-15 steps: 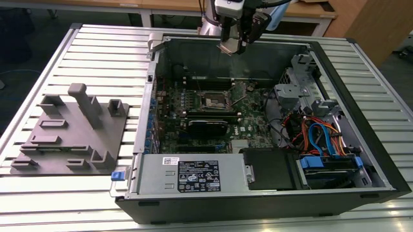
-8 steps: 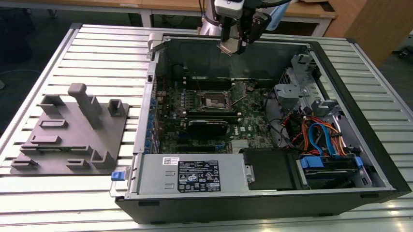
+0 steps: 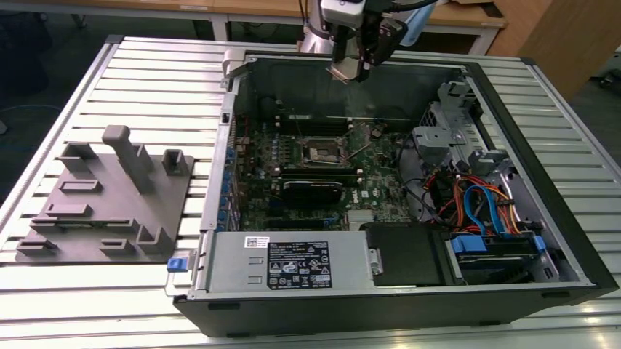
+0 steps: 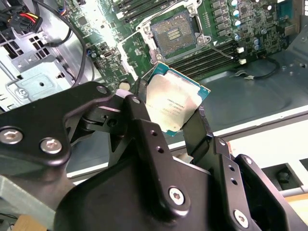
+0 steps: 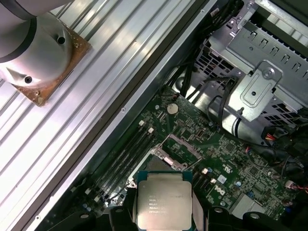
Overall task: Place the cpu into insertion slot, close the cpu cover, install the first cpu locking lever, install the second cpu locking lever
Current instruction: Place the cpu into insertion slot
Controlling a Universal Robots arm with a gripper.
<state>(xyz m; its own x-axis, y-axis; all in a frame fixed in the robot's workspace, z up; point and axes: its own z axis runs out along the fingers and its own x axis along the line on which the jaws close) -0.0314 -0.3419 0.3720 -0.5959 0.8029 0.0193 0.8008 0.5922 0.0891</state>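
In the exterior view the end effector (image 3: 347, 71) hangs above the open computer case (image 3: 388, 309). In the second wrist view its fingers (image 4: 196, 130) clamp the cpu (image 4: 175, 103), well apart from the uncovered insertion slot (image 4: 174, 34). In the first wrist view the held cpu (image 5: 164, 206) is above the green board (image 5: 231, 159).

Surface (image 3: 126, 73): ribbed pale-grey metal.
Computer case (image 3: 388, 316): black, side open, lying flat on the surface.
Green circuit board (image 3: 254, 193): inside the case.
Insertion slot (image 3: 321, 150): dark square with a silvery rim, set in the board.
Pincer (image 3: 351, 73): above the case's far wall, clamped on the cpu (image 3: 341, 70), well apart from the slot.
Grey fixture plate (image 3: 102, 207): on the surface beside the case, at the exterior view's left.
Blue and orange cables (image 3: 481, 203): inside the case, at the exterior view's right.
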